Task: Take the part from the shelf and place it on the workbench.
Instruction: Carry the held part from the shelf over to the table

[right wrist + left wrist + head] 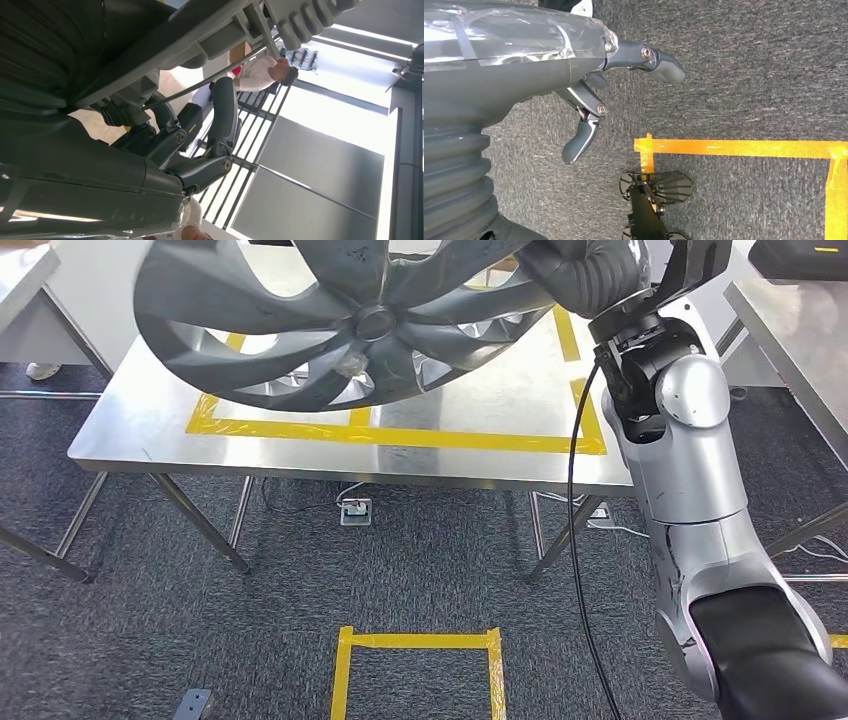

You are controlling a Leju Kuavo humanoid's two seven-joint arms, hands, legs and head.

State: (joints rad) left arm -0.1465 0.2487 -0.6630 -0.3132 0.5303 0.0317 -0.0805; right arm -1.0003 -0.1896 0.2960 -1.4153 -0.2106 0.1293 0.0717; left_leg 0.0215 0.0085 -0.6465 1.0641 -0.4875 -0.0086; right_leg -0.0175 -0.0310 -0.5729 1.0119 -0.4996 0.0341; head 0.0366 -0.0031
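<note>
The part (340,325) is a large grey wheel cover with curved spokes. It hangs tilted above the steel workbench (300,455), over the yellow taped rectangle (400,435). My right hand (585,275) grips its rim at the upper right, with the arm raised. The right wrist view shows that hand's (200,150) dark fingers (222,115) curled around the part's (125,40) ribbed edge. My left hand (589,100) hangs over the carpet with its fingers apart and nothing in it.
A yellow tape square (415,640) marks the carpet in front of the workbench. Another steel table (800,350) stands at the right and one (20,290) at the far left. A socket box (355,510) lies under the bench. A person (265,72) stands in front of a barred window.
</note>
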